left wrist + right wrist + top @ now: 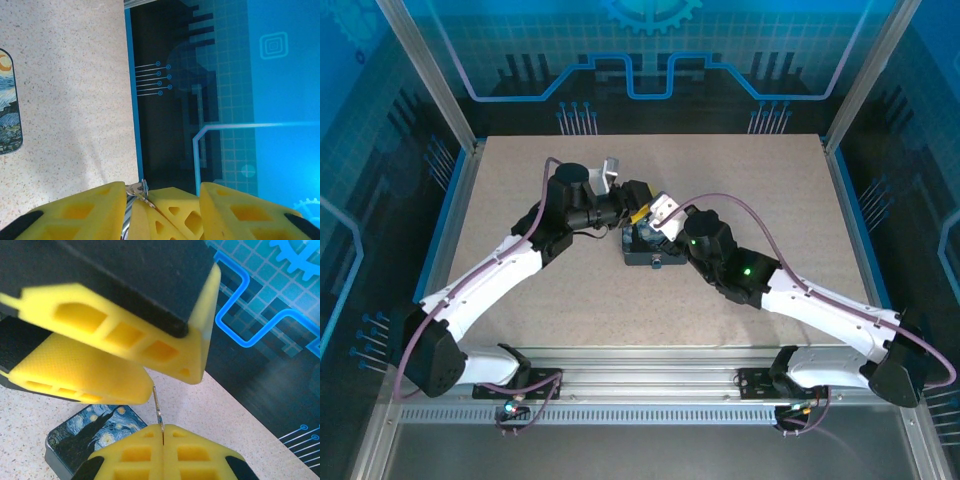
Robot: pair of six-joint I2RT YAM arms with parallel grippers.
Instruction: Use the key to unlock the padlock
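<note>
Upright in clenched right tool (163, 430): key (158, 407), thin dark metal sliver, tip toward 12 o'clock. Released left tool (162, 192) straddles both. On box (640, 252) front, 6 o'clock: padlock (657, 264), small grey nub.

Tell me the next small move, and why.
Probably close the open left gripper on the thin dark metal key: the shut right gripper pinches one end, and its free end reaches a yellow left pad, so a handover looks likely.
</note>
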